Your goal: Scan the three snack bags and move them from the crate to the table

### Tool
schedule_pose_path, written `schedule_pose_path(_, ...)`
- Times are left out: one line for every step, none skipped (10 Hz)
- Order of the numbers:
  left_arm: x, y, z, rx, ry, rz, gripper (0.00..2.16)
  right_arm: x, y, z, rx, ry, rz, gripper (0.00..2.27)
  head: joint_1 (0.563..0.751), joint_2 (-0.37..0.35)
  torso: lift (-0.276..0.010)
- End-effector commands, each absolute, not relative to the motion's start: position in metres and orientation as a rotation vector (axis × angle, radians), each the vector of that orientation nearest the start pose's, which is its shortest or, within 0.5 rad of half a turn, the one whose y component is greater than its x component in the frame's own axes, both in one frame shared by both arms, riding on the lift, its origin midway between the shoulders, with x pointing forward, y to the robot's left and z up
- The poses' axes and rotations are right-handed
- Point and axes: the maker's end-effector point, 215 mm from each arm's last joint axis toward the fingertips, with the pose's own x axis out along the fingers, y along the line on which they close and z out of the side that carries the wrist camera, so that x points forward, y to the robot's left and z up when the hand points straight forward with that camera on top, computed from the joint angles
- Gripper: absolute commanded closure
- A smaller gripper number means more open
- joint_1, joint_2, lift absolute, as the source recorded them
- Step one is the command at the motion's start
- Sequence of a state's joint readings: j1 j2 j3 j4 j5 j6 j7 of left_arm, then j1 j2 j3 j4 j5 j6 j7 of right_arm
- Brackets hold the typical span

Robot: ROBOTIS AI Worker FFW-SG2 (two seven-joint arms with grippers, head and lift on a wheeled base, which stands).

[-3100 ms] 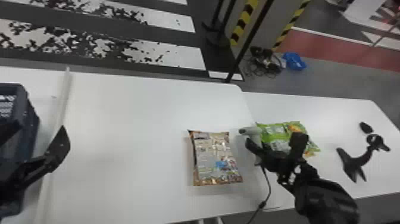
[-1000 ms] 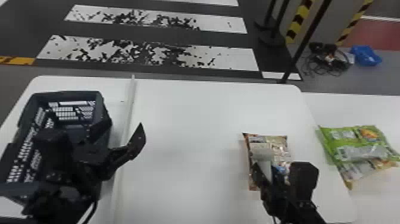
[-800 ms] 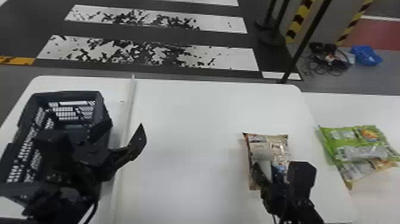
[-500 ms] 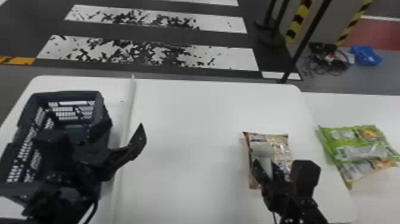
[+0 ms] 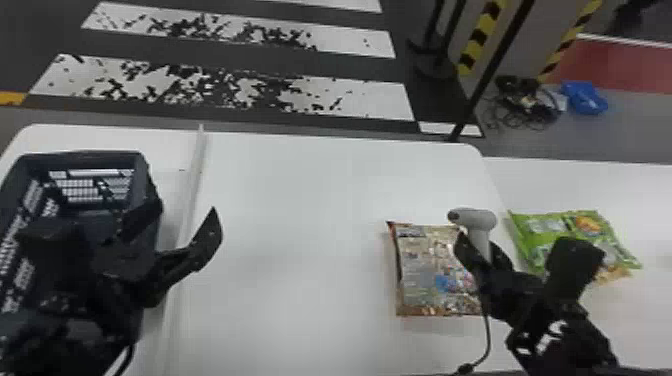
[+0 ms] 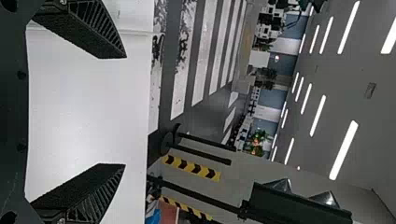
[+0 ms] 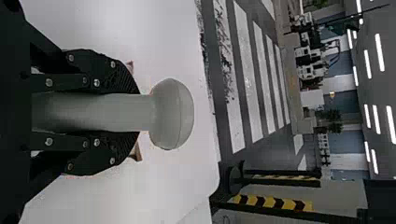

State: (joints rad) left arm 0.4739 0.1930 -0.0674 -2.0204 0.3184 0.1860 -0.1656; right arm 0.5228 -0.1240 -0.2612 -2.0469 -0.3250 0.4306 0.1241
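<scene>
While the left gripper [image 5: 184, 207] stands over the right side of the dark blue crate [image 5: 82, 155], its two black fingers are spread wide with nothing between them. On the other side, the right gripper [image 5: 482, 245] is closed around the grip of a grey handheld scanner [image 5: 475, 219], one finger pressed to each side, and the scanner's head points left in the head view. A dark cable [image 5: 488, 340] hangs from it toward the near edge of the white table [image 5: 300, 200]. The crate rests at the left of that table, beside a pale raised strip [image 5: 200, 150]. Flat on the table lies a silver-and-brown snack bag [image 5: 425, 270], its right part partly hidden by the scanner and the right gripper. Farther right, on a second white table [image 5: 655, 200], a green snack bag [image 5: 545, 222] overlaps a yellowish snack bag [image 5: 617, 273], both partly covered by the right arm. Past the tables, the dark floor carries worn white stripes [image 5: 240, 90], and a heap of black cables [image 5: 525, 102] lies next to a blue bundle [image 5: 585, 97].
</scene>
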Motion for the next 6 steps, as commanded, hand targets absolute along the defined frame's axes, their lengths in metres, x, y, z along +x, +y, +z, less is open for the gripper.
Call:
schedule_pose_path(0.433,0.164,-0.398,-0.179,0.251,-0.323,0.03,0.429,-0.395,-0.443,0.179,0.370,-0.097,2.24,0.695,-0.222,-0.062)
schedule_pose_path(0.432,0.162,-0.399,-0.169,0.259,-0.323,0.03,0.439,-0.423,-0.453,0.191,0.372,-0.107,2.24,0.695,-0.245,-0.062)
schedule_pose_path(0.429,0.160,-0.406,-0.169,0.289,-0.327,0.03,0.446,-0.449,-0.466,0.189,0.373,-0.105,2.24,0.695,-0.291,-0.062)
schedule_pose_path(0.428,0.160,-0.407,-0.162,0.296,-0.327,0.03,0.451,-0.466,-0.475,0.177,0.355,-0.094,2.24,0.695,-0.327,-0.062)
schedule_pose_path(0.428,0.160,-0.408,-0.154,0.298,-0.323,0.03,0.451,-0.478,-0.491,0.173,0.364,-0.091,2.24,0.695,-0.350,-0.062)
schedule_pose_path(0.426,0.159,-0.410,-0.149,0.309,-0.324,0.03,0.454,-0.486,-0.500,0.159,0.358,-0.088,2.24,0.695,-0.350,-0.062)
